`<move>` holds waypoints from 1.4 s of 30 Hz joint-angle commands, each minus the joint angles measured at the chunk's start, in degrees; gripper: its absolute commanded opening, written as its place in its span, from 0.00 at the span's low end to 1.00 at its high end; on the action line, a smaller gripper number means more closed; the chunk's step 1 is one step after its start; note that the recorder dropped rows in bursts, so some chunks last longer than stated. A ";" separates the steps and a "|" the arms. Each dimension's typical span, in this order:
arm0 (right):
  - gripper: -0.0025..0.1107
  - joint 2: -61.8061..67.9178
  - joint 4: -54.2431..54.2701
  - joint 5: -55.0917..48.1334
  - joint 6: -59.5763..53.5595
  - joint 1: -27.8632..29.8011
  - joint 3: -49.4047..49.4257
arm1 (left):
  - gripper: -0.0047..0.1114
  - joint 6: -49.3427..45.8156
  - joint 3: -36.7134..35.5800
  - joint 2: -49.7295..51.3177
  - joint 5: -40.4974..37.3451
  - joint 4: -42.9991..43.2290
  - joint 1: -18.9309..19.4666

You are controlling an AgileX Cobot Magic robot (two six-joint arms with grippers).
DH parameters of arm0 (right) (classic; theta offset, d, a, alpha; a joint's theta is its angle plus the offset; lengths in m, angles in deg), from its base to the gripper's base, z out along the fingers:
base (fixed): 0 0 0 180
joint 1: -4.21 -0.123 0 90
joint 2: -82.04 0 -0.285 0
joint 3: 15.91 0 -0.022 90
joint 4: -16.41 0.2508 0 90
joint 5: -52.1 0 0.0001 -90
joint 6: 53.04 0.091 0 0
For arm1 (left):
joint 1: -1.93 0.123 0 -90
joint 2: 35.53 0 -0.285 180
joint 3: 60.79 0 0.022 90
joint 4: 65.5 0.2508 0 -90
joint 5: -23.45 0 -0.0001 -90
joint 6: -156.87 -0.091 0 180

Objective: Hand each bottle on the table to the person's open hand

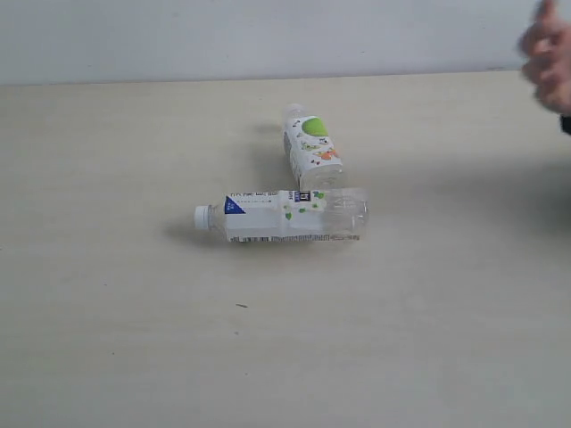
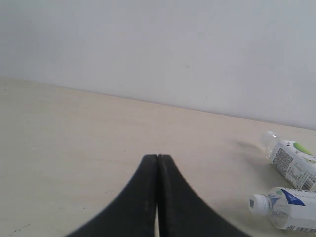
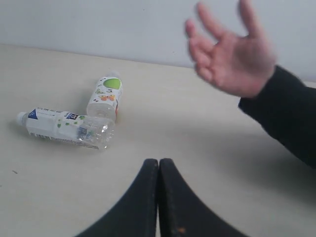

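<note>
Two clear bottles lie on the pale table [image 1: 107, 339]. The blue-and-white labelled bottle [image 1: 281, 216] lies crosswise with its white cap to the left. The green-labelled bottle [image 1: 312, 150] lies behind it, its base close to the first one. Both also show in the right wrist view, the blue-labelled bottle [image 3: 66, 128] and the green-labelled bottle [image 3: 105, 97], and in the left wrist view, blue [image 2: 286, 208] and green [image 2: 292, 159]. The person's open hand [image 3: 232, 54] hovers with spread fingers at the far right [image 1: 548, 55]. My left gripper [image 2: 157, 157] and right gripper [image 3: 159, 161] are shut and empty, away from the bottles.
A pale wall [image 1: 268, 36] runs along the table's far edge. A dark sleeve [image 3: 286, 113] covers the person's forearm. A tiny dark speck [image 1: 241, 306] marks the table in front of the bottles.
</note>
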 commanded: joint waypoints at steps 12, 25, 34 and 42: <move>0.02 -0.29 1.03 0.93 0.12 0.40 0.10 | 0.04 0.00 -0.21 -0.39 0.16 -0.31 0.09; 0.02 -0.29 0.53 15.25 -0.07 0.40 5.29 | 0.04 0.00 -0.21 -0.39 0.16 -0.31 0.09; 0.02 -0.29 2.63 23.25 0.13 0.40 5.62 | 0.04 0.00 -0.21 -0.39 0.16 -0.31 0.09; 0.02 12.53 1.03 31.43 -3.46 0.40 3.60 | 0.04 0.00 -0.21 -0.39 0.16 -0.31 0.09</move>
